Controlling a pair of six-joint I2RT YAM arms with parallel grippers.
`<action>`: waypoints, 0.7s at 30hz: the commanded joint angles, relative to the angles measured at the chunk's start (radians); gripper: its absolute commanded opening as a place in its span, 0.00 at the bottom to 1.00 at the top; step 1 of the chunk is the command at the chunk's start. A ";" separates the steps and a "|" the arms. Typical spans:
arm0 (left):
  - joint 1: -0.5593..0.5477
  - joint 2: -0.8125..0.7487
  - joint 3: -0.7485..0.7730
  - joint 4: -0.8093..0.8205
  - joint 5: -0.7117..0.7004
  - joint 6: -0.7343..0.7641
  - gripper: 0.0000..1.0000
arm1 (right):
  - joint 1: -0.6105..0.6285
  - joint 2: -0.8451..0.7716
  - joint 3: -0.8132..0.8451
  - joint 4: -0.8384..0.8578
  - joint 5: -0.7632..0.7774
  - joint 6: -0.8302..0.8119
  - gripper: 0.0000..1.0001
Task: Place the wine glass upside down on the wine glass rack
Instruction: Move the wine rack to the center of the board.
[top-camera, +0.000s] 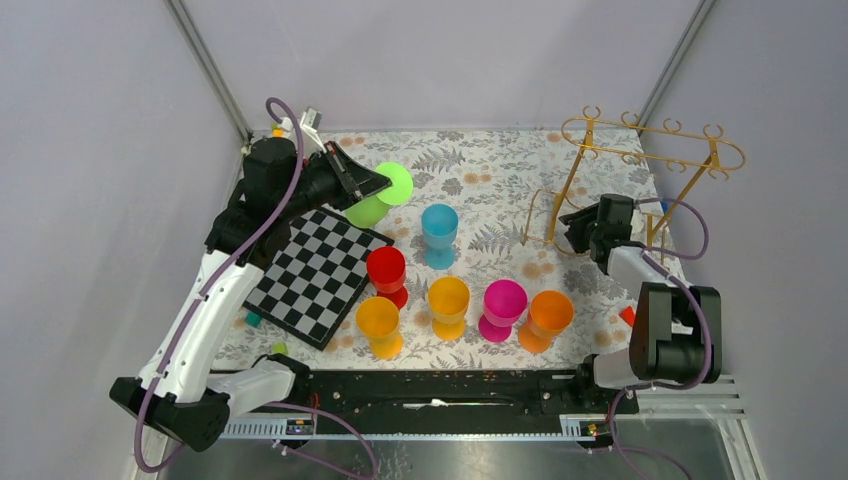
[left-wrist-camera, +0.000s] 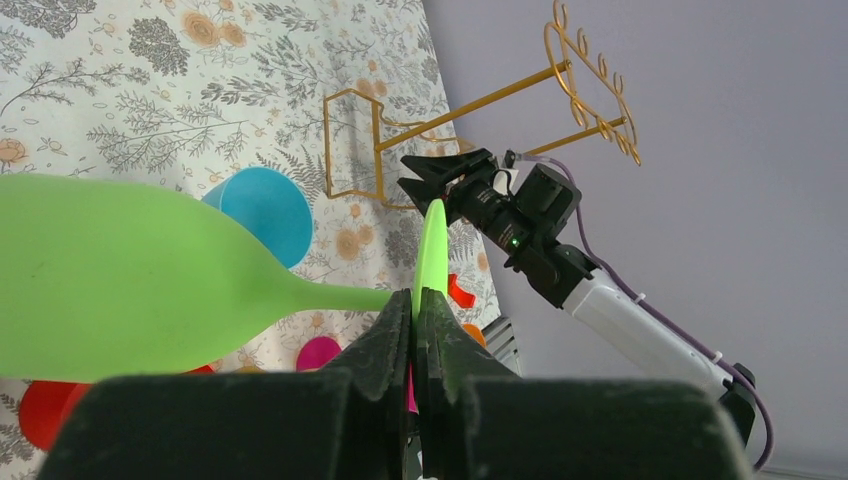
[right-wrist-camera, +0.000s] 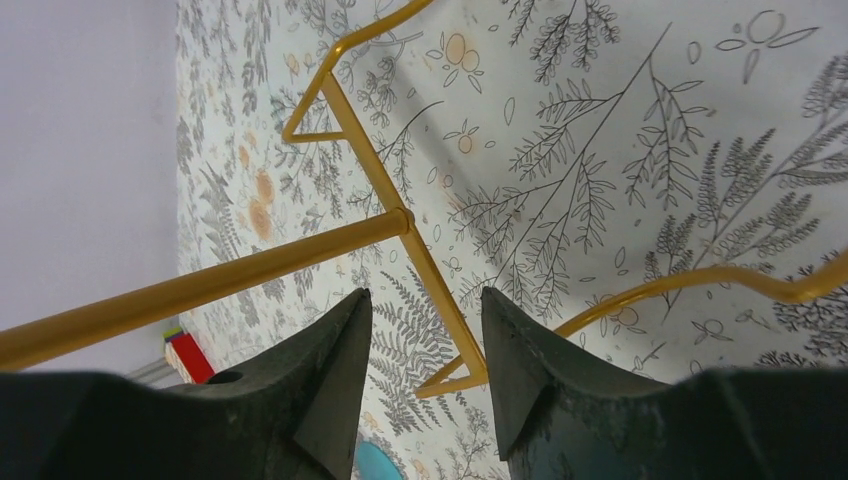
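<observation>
The green wine glass (top-camera: 370, 209) hangs on its side above the table's back left, bowl (left-wrist-camera: 130, 270) to the left in the left wrist view. My left gripper (top-camera: 372, 183) (left-wrist-camera: 416, 297) is shut on the edge of its flat foot. The gold wine glass rack (top-camera: 650, 145) (left-wrist-camera: 590, 95) (right-wrist-camera: 370, 170) stands at the back right. My right gripper (top-camera: 572, 225) (right-wrist-camera: 425, 300) hovers low beside the rack's left upright, over its wire base. Its jaws stand apart, touching nothing.
Upright plastic glasses stand mid-table: cyan (top-camera: 438, 232), red (top-camera: 386, 272), amber (top-camera: 378, 325), yellow (top-camera: 448, 305), magenta (top-camera: 503, 308), orange (top-camera: 547, 318). A checkerboard (top-camera: 318, 272) lies at the left. A small red block (top-camera: 627, 315) sits by the right arm.
</observation>
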 joint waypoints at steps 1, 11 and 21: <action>0.003 -0.030 -0.007 0.058 -0.003 -0.018 0.00 | -0.003 0.063 0.060 0.017 -0.072 -0.070 0.52; 0.002 -0.056 -0.040 0.056 -0.039 -0.044 0.00 | -0.001 0.199 0.146 0.019 -0.196 -0.137 0.40; 0.002 -0.034 -0.027 0.056 -0.044 -0.055 0.00 | 0.051 0.313 0.314 -0.090 -0.289 -0.277 0.16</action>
